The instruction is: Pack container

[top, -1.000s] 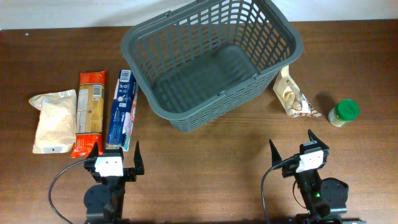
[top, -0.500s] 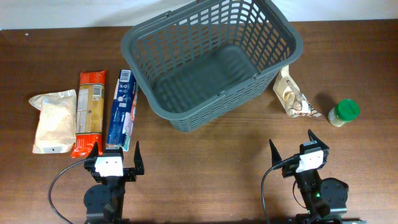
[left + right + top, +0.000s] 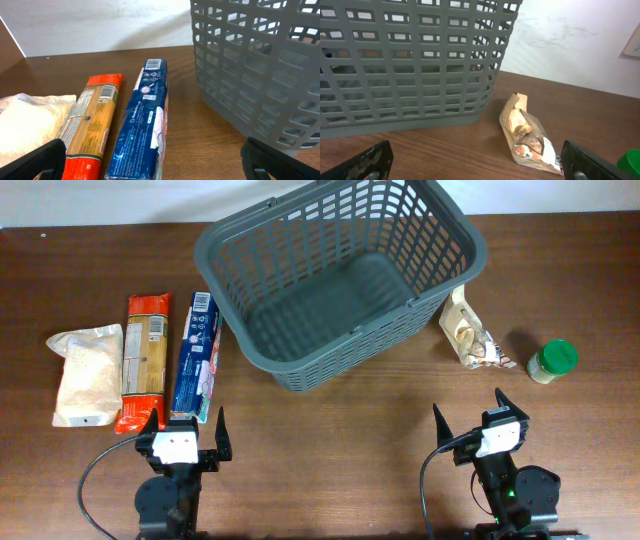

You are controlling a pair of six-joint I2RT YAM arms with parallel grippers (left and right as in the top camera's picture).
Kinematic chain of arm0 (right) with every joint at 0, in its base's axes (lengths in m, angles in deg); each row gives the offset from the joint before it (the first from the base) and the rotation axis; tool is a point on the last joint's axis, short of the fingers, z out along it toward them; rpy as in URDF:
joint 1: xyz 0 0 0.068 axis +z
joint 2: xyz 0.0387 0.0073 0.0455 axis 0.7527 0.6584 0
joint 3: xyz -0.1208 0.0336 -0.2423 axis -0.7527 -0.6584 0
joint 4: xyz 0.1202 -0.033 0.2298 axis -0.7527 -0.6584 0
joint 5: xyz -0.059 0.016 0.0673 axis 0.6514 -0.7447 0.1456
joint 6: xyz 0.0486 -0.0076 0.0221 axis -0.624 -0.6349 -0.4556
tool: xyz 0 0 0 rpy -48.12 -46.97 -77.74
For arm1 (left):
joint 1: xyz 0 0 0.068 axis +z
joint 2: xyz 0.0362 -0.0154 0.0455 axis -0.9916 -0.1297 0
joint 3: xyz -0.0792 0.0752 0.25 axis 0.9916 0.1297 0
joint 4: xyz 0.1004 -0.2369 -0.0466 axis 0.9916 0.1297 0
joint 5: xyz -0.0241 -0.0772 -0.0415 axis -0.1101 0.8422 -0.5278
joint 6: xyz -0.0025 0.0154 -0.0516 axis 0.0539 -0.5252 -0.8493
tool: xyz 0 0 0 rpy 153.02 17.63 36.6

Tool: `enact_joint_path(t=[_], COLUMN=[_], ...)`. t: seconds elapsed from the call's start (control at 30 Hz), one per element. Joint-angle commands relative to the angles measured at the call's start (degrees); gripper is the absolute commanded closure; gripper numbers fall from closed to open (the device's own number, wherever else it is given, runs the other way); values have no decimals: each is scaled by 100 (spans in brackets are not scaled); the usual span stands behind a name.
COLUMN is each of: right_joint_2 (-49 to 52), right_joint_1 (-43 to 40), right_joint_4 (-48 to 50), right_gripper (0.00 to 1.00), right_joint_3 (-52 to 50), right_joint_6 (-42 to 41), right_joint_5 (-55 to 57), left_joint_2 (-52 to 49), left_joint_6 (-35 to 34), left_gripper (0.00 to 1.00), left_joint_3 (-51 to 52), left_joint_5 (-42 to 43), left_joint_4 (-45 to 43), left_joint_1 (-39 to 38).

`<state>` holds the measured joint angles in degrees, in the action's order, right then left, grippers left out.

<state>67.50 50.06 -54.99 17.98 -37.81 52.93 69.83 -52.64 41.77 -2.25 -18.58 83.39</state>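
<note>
The large dark grey slotted basket (image 3: 340, 275) stands empty at the back middle of the table; its wall also shows in the left wrist view (image 3: 255, 70) and the right wrist view (image 3: 410, 65). My left gripper (image 3: 184, 426) is open and empty near the front edge, just in front of a blue packet (image 3: 196, 356) (image 3: 142, 120). My right gripper (image 3: 468, 413) is open and empty at the front right, in front of a clear snack bag (image 3: 470, 332) (image 3: 527, 134).
An orange-red pasta packet (image 3: 143, 358) (image 3: 89, 120) and a clear bag of white grain (image 3: 87, 373) (image 3: 22, 127) lie left of the blue packet. A small green-lidded jar (image 3: 553, 361) (image 3: 631, 161) stands at the far right.
</note>
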Motion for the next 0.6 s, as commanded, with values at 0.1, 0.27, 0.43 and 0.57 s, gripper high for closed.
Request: enact_joint_path(t=[0.1,0.27,0.43,0.57], right_joint_2=[-72,-72,-72,-72], right_joint_1=[63,63,63,63], right_joint_4=[22,22,22,22], right_gripper=[1,1,1,1], right_joint_3=[-83,-83,-83,-83], right_joint_6=[39,39,39,39], right_joint_5=[-68,-68,-68,-68], left_joint_2=[11,11,11,11], left_joint_6=[111,114,114,114], left_gripper=[1,1,1,1], left_joint_3=[35,35,35,35], left_joint_5=[103,103,103,105], left_joint_4=[2,2,-46,-9], left_joint_1=[35,35,35,35])
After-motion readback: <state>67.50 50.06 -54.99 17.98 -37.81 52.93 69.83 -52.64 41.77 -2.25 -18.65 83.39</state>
